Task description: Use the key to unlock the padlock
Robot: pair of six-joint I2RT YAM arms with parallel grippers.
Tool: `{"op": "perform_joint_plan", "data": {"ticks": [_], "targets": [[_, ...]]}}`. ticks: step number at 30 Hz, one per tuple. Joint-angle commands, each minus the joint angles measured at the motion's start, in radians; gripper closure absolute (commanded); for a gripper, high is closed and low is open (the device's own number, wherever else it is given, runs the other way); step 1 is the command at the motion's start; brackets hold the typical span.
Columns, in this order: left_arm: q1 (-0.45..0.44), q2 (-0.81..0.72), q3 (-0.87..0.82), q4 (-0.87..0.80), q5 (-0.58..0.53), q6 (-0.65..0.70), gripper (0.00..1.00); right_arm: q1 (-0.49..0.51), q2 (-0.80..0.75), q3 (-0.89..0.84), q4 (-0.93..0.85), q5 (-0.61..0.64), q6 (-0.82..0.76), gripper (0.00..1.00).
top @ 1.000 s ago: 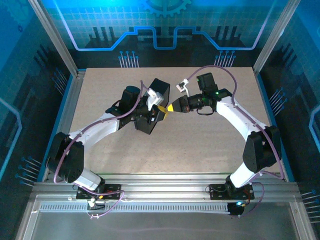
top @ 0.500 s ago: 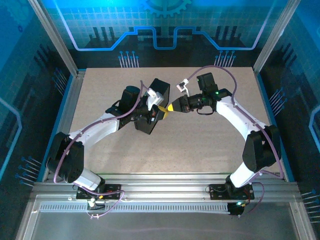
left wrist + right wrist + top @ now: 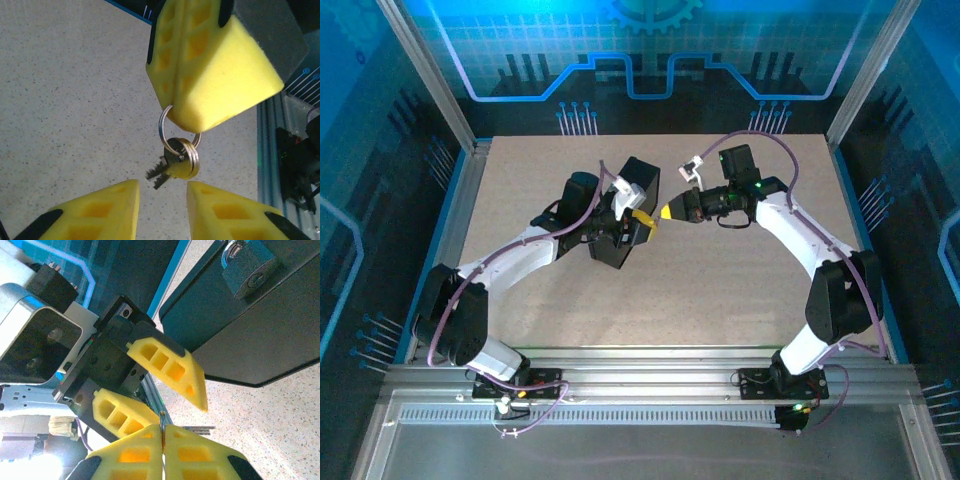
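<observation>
My right gripper (image 3: 162, 429) is shut on a silver key ring (image 3: 167, 122). From the ring hangs the key (image 3: 159, 176), small and dark, with a second key beside it, above the table. My left gripper (image 3: 162, 200) stands open just below the hanging keys, nothing between its yellow fingers (image 3: 172, 367). The dark padlock (image 3: 247, 265) hangs on the side of a black box (image 3: 260, 325), up and to the right of both grippers in the right wrist view. From above, the two grippers meet tip to tip, left (image 3: 642, 218) and right (image 3: 664, 212), beside the box (image 3: 638, 178).
The speckled beige table (image 3: 720, 290) spreads around the arms. Metal rails (image 3: 650, 365) run along its near edge and blue-lit enclosure walls (image 3: 650, 60) stand behind. The left arm (image 3: 520, 255) lies over the box's left side.
My left gripper has opened and let go of the keys, which now hang from the ring in the right gripper. The right gripper has shifted slightly to the right.
</observation>
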State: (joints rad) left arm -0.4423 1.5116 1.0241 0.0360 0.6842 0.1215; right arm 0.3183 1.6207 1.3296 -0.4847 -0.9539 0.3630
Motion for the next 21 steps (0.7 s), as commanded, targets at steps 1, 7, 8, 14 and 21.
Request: {"op": "perform_joint_plan", "data": {"ticks": [1, 7, 8, 14, 21], "targets": [[0.009, -0.013, -0.009, 0.041, -0.012, -0.017, 0.57, -0.007, -0.005, -0.003, 0.008, -0.027, -0.003, 0.93], [0.006, -0.022, -0.025, 0.081, -0.004, -0.023, 0.50, 0.004, -0.013, 0.001, 0.012, -0.044, 0.002, 0.93], [0.005, -0.020, -0.025, 0.087, 0.000, -0.025, 0.49, 0.010, -0.013, 0.003, 0.012, -0.046, 0.001, 0.93], [-0.001, -0.011, -0.028, 0.120, -0.012, -0.034, 0.50, 0.033, -0.013, 0.009, 0.010, -0.042, 0.004, 0.94], [0.000, -0.009, -0.025, 0.113, 0.017, -0.031, 0.87, 0.032, -0.015, 0.014, -0.006, -0.027, 0.001, 0.93]]}}
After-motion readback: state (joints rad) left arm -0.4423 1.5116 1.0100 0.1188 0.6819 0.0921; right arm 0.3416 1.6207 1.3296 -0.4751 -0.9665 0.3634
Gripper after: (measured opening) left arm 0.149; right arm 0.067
